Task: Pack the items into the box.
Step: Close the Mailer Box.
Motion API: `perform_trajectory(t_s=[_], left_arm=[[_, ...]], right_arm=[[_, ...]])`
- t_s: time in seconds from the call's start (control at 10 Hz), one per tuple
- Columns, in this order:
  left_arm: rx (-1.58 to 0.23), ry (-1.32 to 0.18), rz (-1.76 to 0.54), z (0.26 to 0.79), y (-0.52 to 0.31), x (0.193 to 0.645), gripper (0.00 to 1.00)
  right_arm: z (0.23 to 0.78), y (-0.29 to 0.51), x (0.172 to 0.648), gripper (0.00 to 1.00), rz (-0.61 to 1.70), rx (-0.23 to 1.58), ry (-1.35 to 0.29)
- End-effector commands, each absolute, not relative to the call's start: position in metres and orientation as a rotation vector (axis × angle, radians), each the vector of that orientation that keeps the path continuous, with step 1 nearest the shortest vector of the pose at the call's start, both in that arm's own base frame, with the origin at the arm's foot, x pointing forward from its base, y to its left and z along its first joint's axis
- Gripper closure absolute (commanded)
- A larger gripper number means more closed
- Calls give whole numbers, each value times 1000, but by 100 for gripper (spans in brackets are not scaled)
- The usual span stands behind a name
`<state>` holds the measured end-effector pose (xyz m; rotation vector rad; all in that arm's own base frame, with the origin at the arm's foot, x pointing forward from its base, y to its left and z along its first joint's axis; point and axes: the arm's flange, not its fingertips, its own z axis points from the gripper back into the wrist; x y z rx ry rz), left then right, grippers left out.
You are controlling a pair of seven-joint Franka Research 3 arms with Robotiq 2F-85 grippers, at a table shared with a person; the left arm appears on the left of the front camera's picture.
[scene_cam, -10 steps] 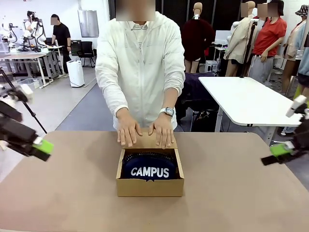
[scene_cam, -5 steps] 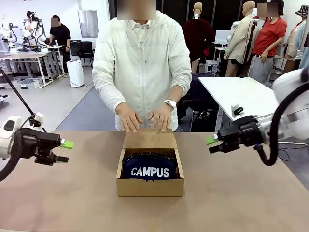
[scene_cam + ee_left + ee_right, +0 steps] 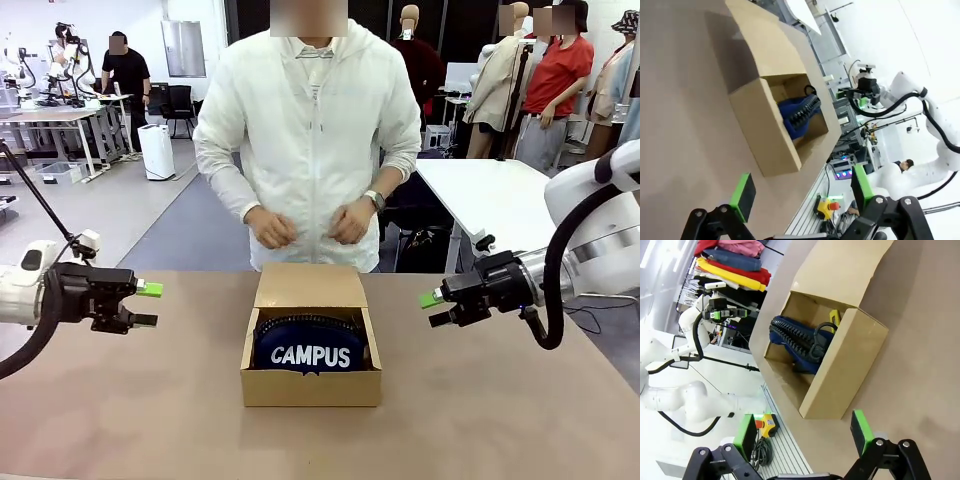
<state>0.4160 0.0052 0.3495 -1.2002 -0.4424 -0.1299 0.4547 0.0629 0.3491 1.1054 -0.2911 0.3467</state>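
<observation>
The tan table (image 3: 520,400) stands in an open workshop, with a person at its far edge. The cardboard box (image 3: 311,385) sits at the table's middle, its flap lid (image 3: 309,286) folded back flat toward the person. The navy pouch (image 3: 310,350) lies inside, "CAMPUS" lettering facing the camera.

Changes since the earlier frames:
1. The person's hands (image 3: 272,228) have lifted off the flap and are now drawn back near the waist, clear of the box.
2. The left gripper (image 3: 150,305) has come in from the table's left edge and hangs above the table, left of the box, its 2 fingers spread with nothing between them.
3. The right gripper (image 3: 432,308) has likewise come in, to the right of the box, fingers spread and empty.

Limited visibility:
- In the right wrist view, a yellow knife (image 3: 834,317) shows partly behind the pouch against the box wall.
- The pouch hides part of the box interior.
</observation>
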Motion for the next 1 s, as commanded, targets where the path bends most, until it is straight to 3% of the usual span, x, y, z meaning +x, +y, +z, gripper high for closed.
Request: perform_trajectory(t_s=[0.0, 0.1, 0.2, 0.4, 0.6, 0.9], left_arm=[[-1217, -435, -146, 352, 0, 416, 0], [-1247, -305, -133, 338, -9, 462, 0], [-1233, -297, 10, 319, -12, 503, 0], [-1312, -332, 46, 290, -18, 542, 0], [-1501, -441, 45, 261, -31, 584, 0], [-1504, -417, 14, 222, -79, 620, 0]], right_arm=[[349, 62, 455, 0, 344, 1104, -291], [342, 66, 500, 0, 259, 1143, -280], [336, 71, 528, 0, 225, 1180, -241], [315, 74, 580, 0, 76, 1282, -206], [289, 94, 623, 0, -85, 1329, -135], [258, 128, 654, 0, -58, 1386, 12]])
